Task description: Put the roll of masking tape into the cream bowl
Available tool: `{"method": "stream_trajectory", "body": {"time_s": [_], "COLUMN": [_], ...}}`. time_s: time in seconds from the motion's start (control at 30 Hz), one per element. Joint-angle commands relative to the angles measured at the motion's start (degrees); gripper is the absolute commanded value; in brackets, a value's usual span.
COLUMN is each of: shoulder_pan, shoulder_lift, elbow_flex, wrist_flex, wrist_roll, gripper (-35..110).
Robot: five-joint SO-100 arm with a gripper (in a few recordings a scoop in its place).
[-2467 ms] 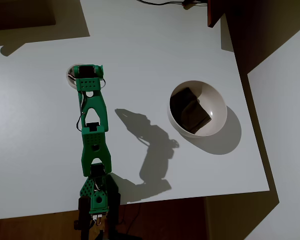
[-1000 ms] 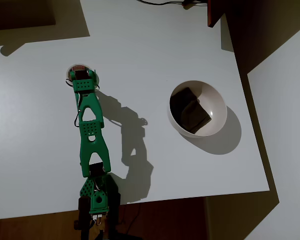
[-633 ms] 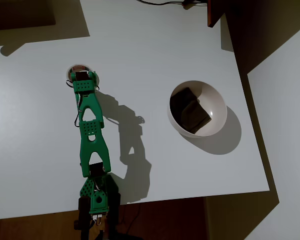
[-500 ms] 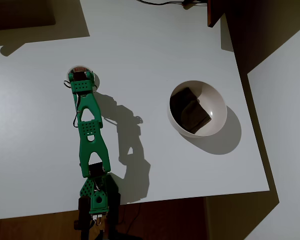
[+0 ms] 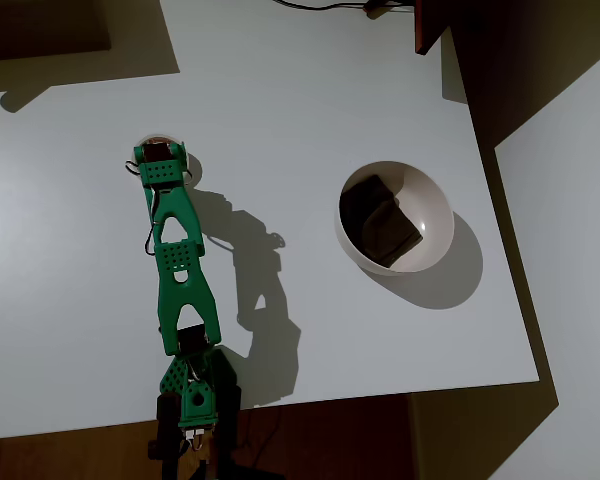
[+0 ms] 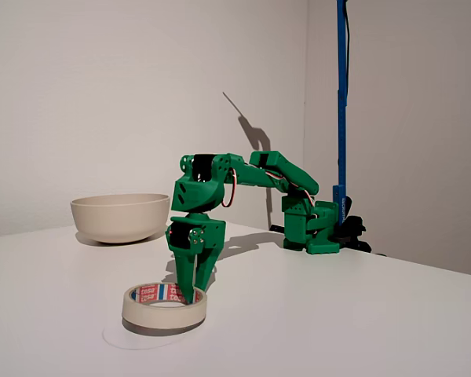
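One green arm [image 6: 243, 177] bent downward, jaws narrowly parted astride the roll of masking tape's [image 6: 164, 305] wall.

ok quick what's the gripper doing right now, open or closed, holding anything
Gripper: fingertips down at the roll of masking tape, which lies flat on the table; they grip its wall.

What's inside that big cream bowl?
From overhead, the cream bowl holds a dark square block that covers part of the bottom. In the fixed view, the bowl's wall hides its inside.
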Motion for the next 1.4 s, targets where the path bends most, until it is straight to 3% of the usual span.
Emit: {"method": "stream_trajectory", "body": {"time_s": [0.0, 0.77, 1.03, 1.37], "shoulder_pan": [-0.6, 4.0, 14.0, 33.8], "shoulder_lift": [14.9, 46.9, 56.2, 62.6], "elbow_flex": [-3.8, -3.8, -3.8, -3.7], "wrist_flex": [0.7, 12.9, 16.8, 18.3], "wrist_roll": [1.8, 6.2, 5.3, 2.8], "gripper": [-8, -8, -8, -8]}}
